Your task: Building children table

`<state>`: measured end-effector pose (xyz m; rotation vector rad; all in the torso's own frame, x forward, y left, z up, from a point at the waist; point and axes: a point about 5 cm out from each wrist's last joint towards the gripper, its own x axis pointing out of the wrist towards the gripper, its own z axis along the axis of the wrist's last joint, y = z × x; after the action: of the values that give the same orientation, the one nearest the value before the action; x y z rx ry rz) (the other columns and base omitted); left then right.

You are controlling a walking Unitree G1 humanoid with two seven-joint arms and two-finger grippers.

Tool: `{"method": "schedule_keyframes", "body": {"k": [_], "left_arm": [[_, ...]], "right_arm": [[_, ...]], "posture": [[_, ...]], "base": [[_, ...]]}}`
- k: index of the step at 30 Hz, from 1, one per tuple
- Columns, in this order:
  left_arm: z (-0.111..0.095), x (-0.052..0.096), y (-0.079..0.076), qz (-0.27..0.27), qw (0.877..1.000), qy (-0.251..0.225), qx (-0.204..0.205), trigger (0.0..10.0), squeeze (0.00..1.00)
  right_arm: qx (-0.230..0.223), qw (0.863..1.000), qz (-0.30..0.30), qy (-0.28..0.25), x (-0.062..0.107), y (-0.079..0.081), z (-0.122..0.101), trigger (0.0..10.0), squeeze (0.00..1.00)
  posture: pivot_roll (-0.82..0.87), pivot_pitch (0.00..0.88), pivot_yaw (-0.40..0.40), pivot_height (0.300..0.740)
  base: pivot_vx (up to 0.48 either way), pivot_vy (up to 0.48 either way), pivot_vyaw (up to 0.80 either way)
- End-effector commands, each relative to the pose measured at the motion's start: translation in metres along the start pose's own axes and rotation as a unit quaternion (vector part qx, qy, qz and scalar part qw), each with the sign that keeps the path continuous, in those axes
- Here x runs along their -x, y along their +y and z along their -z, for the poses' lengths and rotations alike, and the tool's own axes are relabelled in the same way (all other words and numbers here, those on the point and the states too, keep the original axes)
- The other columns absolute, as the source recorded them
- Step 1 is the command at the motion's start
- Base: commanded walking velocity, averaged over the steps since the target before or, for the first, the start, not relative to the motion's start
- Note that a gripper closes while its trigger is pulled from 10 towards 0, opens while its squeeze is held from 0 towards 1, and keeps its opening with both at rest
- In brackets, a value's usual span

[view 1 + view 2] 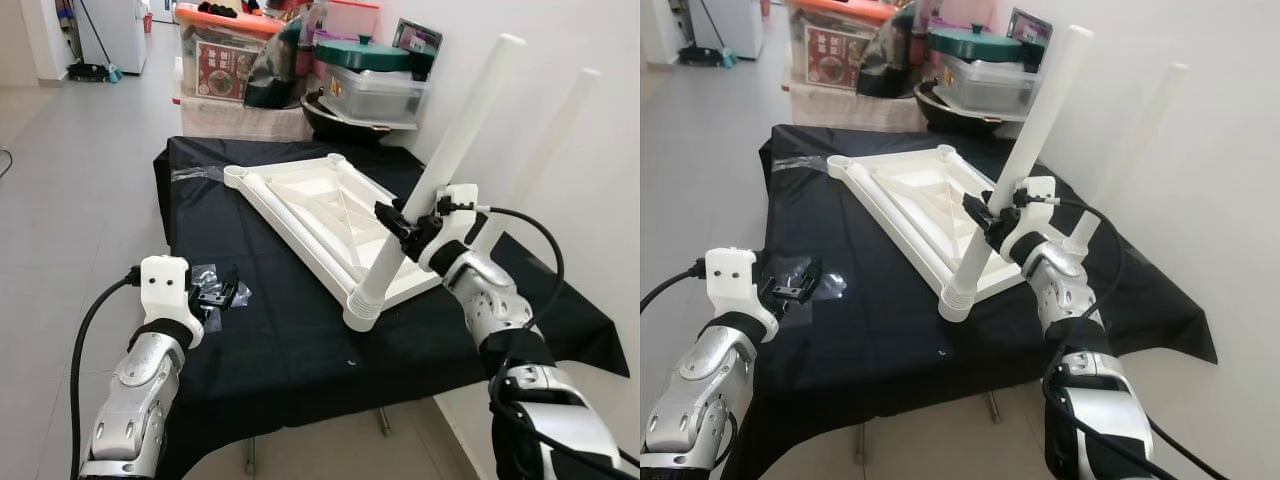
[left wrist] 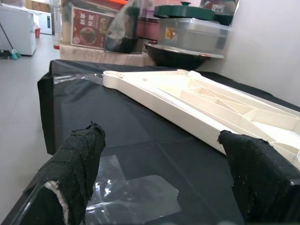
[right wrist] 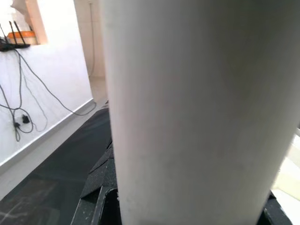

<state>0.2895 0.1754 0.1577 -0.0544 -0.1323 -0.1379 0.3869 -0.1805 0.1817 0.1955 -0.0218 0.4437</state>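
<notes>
A white plastic tabletop lies upside down on the black-covered table. A long white leg stands tilted in the socket at its near corner, and my right gripper is shut on this leg about a third of the way up. The right wrist view has the leg pressed close between the fingers. A second white leg rises from the right corner beside the wall. My left gripper hovers open over a clear plastic bag near the table's left edge, its fingers wide apart.
Storage boxes, a green-lidded container and a dark pan are stacked behind the table. A white wall runs close along the right side. Open tiled floor lies to the left. The cloth hangs over the front edge.
</notes>
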Motion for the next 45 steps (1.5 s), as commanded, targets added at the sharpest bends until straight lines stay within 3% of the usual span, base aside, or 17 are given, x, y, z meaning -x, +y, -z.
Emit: {"method": "schedule_keyframes", "body": {"k": [1, 9, 10, 17, 19, 21, 22, 26, 27, 30, 34, 38, 45], "left_arm": [[0.0, -0.001, -0.003, 0.005, 1.0, -0.001, 0.001, 10.0, 0.0], [0.0, -0.001, -0.002, 0.004, 1.0, -0.001, -0.001, 10.0, 0.0], [0.0, -0.001, -0.002, 0.003, 1.0, -0.001, -0.002, 10.0, 0.0], [0.0, -0.001, -0.002, 0.002, 1.0, 0.0, -0.002, 10.0, 0.0], [0.0, -0.002, -0.002, 0.003, 1.0, 0.0, -0.002, 10.0, 0.0], [0.0, -0.002, -0.002, 0.003, 1.0, 0.0, -0.002, 10.0, 0.0], [0.0, -0.002, -0.002, 0.002, 1.0, -0.001, -0.001, 10.0, 0.0], [0.001, -0.002, -0.003, 0.0, 1.0, -0.002, 0.001, 10.0, 0.0], [0.001, -0.002, -0.004, -0.003, 1.0, -0.003, 0.001, 10.0, 0.0], [0.001, -0.002, -0.003, -0.004, 1.0, -0.003, 0.002, 10.0, 0.0], [0.001, -0.001, -0.003, -0.006, 1.0, -0.003, 0.002, 10.0, 0.0], [0.001, -0.002, -0.003, -0.006, 1.0, -0.003, 0.002, 10.0, 0.0], [0.002, -0.002, -0.004, -0.004, 1.0, -0.002, -0.001, 10.0, 0.0]], "right_arm": [[-0.018, 0.993, 0.036, 0.11, 0.017, -0.008, 0.052, 0.0, 0.0], [-0.003, 0.987, 0.097, 0.125, 0.023, -0.014, 0.063, 0.0, 0.0], [0.01, 0.984, 0.131, 0.123, 0.024, -0.017, 0.063, 0.0, 0.0], [0.061, 0.982, 0.139, 0.113, 0.024, -0.01, 0.064, 0.0, 0.0], [0.11, 0.974, 0.146, 0.135, 0.023, -0.006, 0.065, 0.0, 0.0], [0.115, 0.973, 0.147, 0.138, 0.023, -0.005, 0.065, 0.0, 0.0], [0.105, 0.966, 0.188, 0.142, 0.022, -0.004, 0.066, 0.0, 0.0], [0.091, 0.953, 0.249, 0.146, 0.023, -0.005, 0.067, 0.0, 0.0], [0.04, 0.936, 0.32, 0.142, 0.028, -0.007, 0.071, 0.0, 0.0], [0.01, 0.926, 0.348, 0.145, 0.03, -0.006, 0.075, 0.0, 0.0], [-0.057, 0.897, 0.412, 0.149, 0.041, 0.004, 0.086, 0.0, 0.0], [-0.056, 0.885, 0.439, 0.146, 0.049, 0.007, 0.086, 0.0, 0.0], [-0.041, 0.88, 0.454, 0.136, 0.05, 0.008, 0.074, 0.0, 0.0]], "posture": [[0.14, 0.0, -0.156, 0.74], [0.14, 0.0, -0.158, 0.74], [0.14, 0.0, -0.158, 0.74], [0.14, 0.0, -0.157, 0.74], [0.14, 0.0, -0.151, 0.74], [0.14, 0.0, -0.151, 0.74], [0.13, 0.0, -0.159, 0.74], [0.14, 0.0, -0.164, 0.74], [0.14, 0.0, -0.172, 0.74], [0.14, 0.0, -0.172, 0.74], [0.14, 0.0, -0.175, 0.74], [0.14, 0.0, -0.172, 0.74], [0.13, 0.0, -0.168, 0.74]], "base": [[0.0, 0.0, 0.0], [0.0, 0.0, 0.0], [0.0, 0.0, 0.0], [0.0, 0.0, 0.0], [0.0, 0.0, 0.0], [0.0, 0.0, 0.0], [0.0, 0.0, 0.0], [0.0, 0.0, 0.0], [0.0, 0.0, 0.0], [0.0, 0.0, 0.0], [0.0, 0.0, 0.0], [0.0, 0.0, 0.0], [0.0, 0.0, 0.0]]}}
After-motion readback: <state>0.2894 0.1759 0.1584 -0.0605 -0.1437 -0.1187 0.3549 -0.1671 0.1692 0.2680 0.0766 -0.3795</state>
